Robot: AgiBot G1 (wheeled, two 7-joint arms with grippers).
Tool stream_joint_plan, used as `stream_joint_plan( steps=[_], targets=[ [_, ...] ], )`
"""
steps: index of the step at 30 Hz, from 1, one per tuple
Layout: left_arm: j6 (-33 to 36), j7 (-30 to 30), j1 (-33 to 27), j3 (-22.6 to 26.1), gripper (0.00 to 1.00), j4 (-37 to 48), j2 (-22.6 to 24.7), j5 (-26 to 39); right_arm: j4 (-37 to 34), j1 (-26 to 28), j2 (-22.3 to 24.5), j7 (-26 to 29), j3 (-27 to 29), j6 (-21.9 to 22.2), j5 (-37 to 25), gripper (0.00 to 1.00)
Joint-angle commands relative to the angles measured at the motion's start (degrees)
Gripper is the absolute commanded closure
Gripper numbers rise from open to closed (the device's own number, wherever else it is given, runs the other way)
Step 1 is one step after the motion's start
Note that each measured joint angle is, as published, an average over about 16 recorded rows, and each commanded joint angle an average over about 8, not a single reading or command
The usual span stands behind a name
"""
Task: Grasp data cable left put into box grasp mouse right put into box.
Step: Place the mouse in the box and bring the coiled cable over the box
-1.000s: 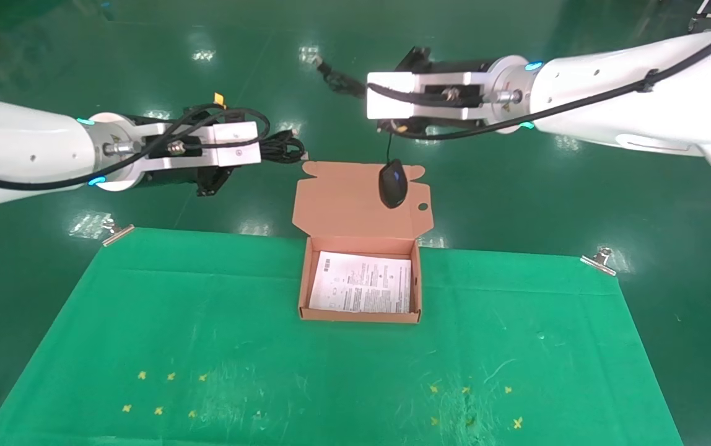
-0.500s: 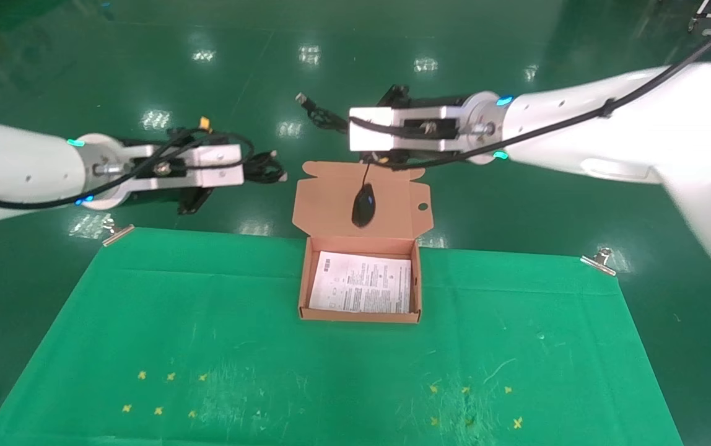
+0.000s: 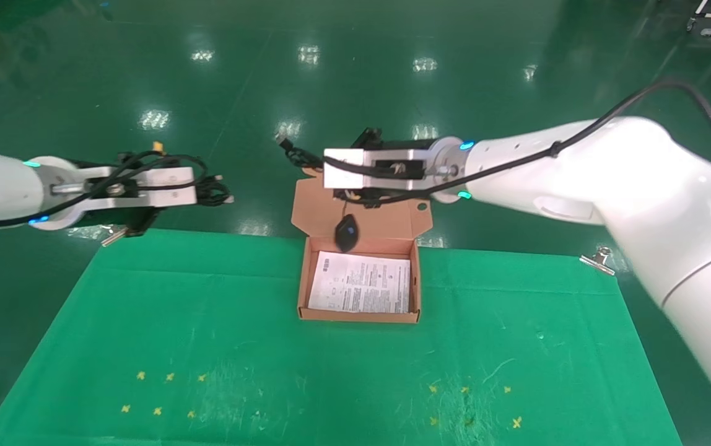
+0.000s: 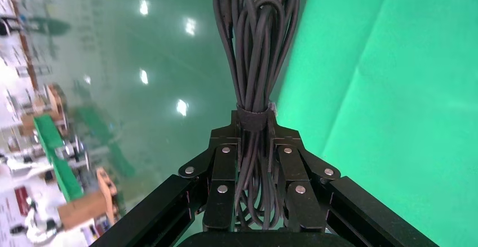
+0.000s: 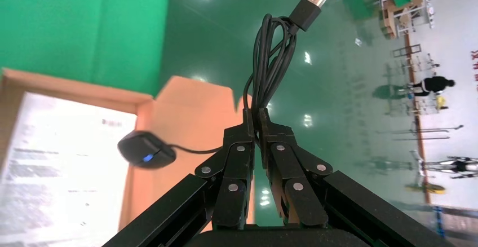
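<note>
Mouse [image 3: 345,233] dangling over the back wall of the box [image 3: 304,291], hanging by its own thin cord [image 5: 269,55] just in front of the raised flap lid [image 3: 306,207], its tiny blue light showing in the right wrist view. Up above it, the right gripper [image 5: 257,124] sits over the lid, jaws clenched on the folded bunch of that cord, with the silver USB plug [image 5: 311,1] poking out past the fingertips [image 5: 246,124]. The mouse itself is not in the fingers; it swings free below on a short length of cord. Inside the box, the white printed sheet [image 3: 362,285] lies flat on the bottom, and the box rests at the far edge of the green cloth [image 3: 207,347]. Over on the left, the left gripper [image 4: 255,127] hovers off the cloth's far left corner, beside a metal clip [image 3: 114,233], well apart from the box. Its jaws are clamped tight around the data cable [image 4: 253,49], a long narrow bundle of black loops bound by a strap right at the fingertips, the loops sticking out beyond them.
</note>
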Motion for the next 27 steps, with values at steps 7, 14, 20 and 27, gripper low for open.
stream_joint_plan(
  steps=[7,14,20,27],
  targets=[
    [1.4,-0.9,-0.1,0.2,1.0,0.1,-0.3,1.0,-2.3,-3.9,-0.6,-0.1,-0.6,2.1,5.9,1.0],
    [1.4,-1.0,-0.1,0.2,1.0,0.0,-0.3,1.0,-5.5,-6.4,-0.7,1.1,-3.3,3.9,8.7,1.0],
    [1.4,-1.0,-0.1,0.2,1.0,0.0,-0.3,1.0,-6.3,-7.0,-0.8,1.7,-6.6,4.3,9.7,0.98],
    [1.5,-1.0,-0.1,0.2,1.0,0.0,-0.3,1.1,-6.3,-6.9,-0.8,1.7,-8.9,4.0,10.8,0.17]
  ],
)
